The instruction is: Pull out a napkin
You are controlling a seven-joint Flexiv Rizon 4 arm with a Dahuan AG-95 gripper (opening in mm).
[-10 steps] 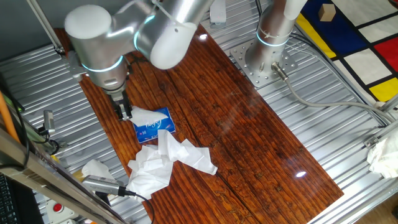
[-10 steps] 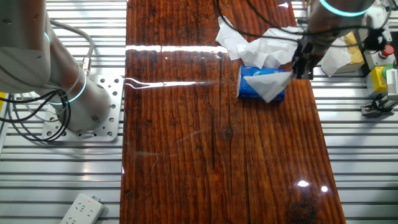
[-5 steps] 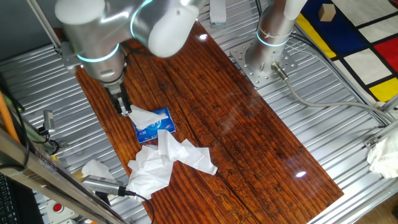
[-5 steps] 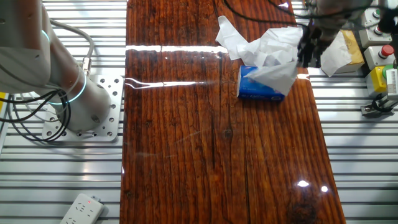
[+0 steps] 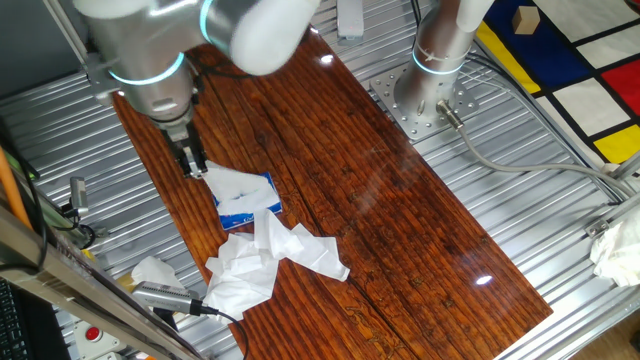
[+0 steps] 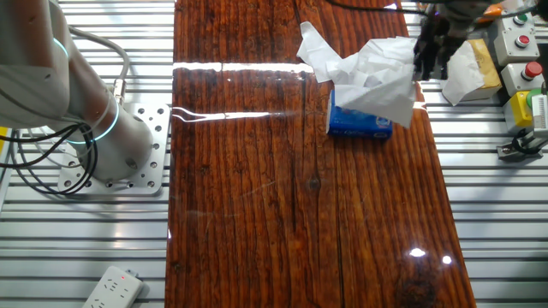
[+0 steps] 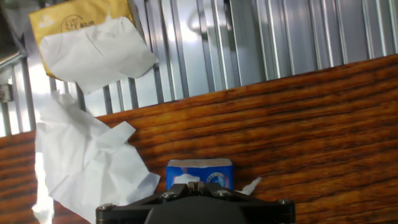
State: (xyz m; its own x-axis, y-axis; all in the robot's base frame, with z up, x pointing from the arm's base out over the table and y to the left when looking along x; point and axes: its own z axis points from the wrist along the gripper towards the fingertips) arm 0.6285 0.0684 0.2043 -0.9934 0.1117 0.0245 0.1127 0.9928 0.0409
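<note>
A small blue pack (image 5: 252, 204) with white lettering lies on the wooden table (image 5: 400, 220). A thin white napkin (image 5: 230, 183) stretches up out of its top to my gripper (image 5: 194, 166), which is shut on the napkin's corner just left of and above the pack. In the other fixed view the napkin (image 6: 387, 91) fans from the pack (image 6: 358, 125) up to the gripper (image 6: 426, 67). In the hand view my shut gripper (image 7: 194, 185) is right over the pack (image 7: 200, 169). A larger heap of loose tissues (image 5: 265, 255) lies beside the pack.
The tissue heap (image 6: 351, 53) lies against the pack's near side. A yellow packet with a tissue on it (image 6: 469, 70) and button boxes (image 6: 524, 43) sit off the table's edge. The arm's base (image 5: 432, 92) is bolted at the far end. A crumpled tissue (image 5: 155, 270) lies at the near-left corner.
My gripper has risen and drawn away from the pack, still shut on the napkin. The napkin is stretched further out of the pack; the pack stayed in place.
</note>
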